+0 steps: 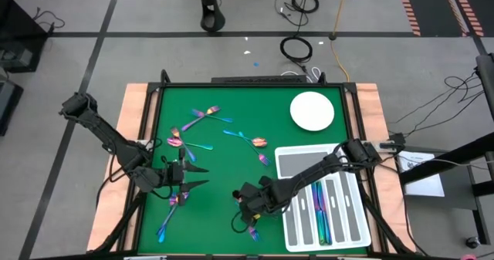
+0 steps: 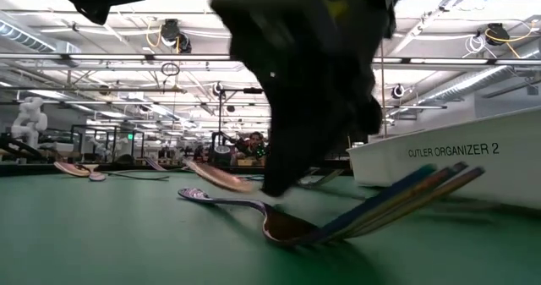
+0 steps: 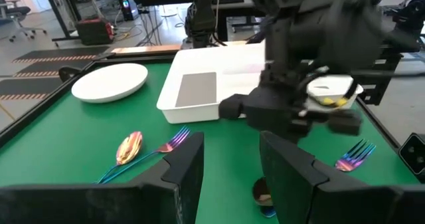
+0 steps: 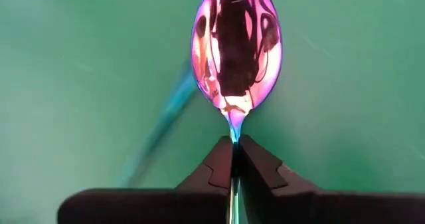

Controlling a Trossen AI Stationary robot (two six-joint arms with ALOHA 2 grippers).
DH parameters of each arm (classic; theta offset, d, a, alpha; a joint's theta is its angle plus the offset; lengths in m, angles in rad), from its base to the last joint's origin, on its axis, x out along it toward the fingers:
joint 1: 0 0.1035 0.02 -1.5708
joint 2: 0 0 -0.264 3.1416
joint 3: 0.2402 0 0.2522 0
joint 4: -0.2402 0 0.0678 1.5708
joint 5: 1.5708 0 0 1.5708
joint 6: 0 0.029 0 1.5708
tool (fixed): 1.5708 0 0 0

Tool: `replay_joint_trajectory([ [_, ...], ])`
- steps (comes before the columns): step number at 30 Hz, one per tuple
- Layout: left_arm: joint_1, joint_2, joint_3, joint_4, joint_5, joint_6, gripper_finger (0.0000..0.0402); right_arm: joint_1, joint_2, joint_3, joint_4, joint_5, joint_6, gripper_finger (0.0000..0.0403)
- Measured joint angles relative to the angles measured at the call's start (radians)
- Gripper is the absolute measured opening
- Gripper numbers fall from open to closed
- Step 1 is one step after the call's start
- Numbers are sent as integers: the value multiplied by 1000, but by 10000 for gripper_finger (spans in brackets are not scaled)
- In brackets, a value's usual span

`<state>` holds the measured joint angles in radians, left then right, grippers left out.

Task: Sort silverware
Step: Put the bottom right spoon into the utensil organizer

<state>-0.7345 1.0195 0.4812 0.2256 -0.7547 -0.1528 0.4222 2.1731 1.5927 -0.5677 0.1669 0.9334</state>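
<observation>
Item: sorting of silverware on a green desk (image 1: 231, 163), step in hand being the pick-up of one spoon. The right gripper (image 1: 247, 207) is down at the near middle of the desk, just beside the white tray (image 1: 351, 237); its fingers (image 4: 219, 167) are closed on the neck of a spoon (image 4: 236, 48), whose pink bowl shows just ahead of the fingertips in the right wrist view, apparently still on or just above the green surface. A fork (image 2: 338, 221) lies just beside it, by the tray wall, crossing another piece in the low view. The left gripper (image 1: 193, 176) hovers over the left half of the desk with its fingers (image 3: 182, 174) apart and holding nothing. Loose pieces remaining: a group of forks and spoons (image 1: 202, 115) toward the far middle, one spoon (image 1: 259, 143) nearer the tray, a pair (image 1: 168, 217) at the near left, and a fork (image 1: 253, 232) near the front edge. Already sorted: two pieces (image 1: 322, 210) lying lengthwise in one of the tray's narrow slots. A round white plate (image 1: 312, 110) stands at the far right, bare. Judged progress: part done, more loose pieces than stowed ones. Next move calls for lifting the spoon straight up clear of the neighbouring fork, carrying it over the tray wall, lining it up with the slot that holds spoons, and only then parting the fingers. Risk: so thin a neck may pivot or slip in the grip.
</observation>
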Motion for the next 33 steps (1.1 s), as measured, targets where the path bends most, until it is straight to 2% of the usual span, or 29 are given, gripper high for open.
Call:
replay_joint_trajectory([
  [7,-1,0,0,1,28,0,148,1,-1,126,-27,35,8,2],
  [10,-1,0,0,1,40,-1,148,3,-2,181,-112,46,31,1],
  [16,-1,0,0,1,48,-1,148,27,-2,329,-503,185,153,1],
  [19,-1,0,0,2,48,-1,148,50,-4,409,-746,248,275,0],
  [22,-1,0,0,2,56,0,148,78,-7,461,-992,248,464,0],
  [33,0,-1,0,6,60,1,148,172,-73,332,-1003,216,750,0],
])
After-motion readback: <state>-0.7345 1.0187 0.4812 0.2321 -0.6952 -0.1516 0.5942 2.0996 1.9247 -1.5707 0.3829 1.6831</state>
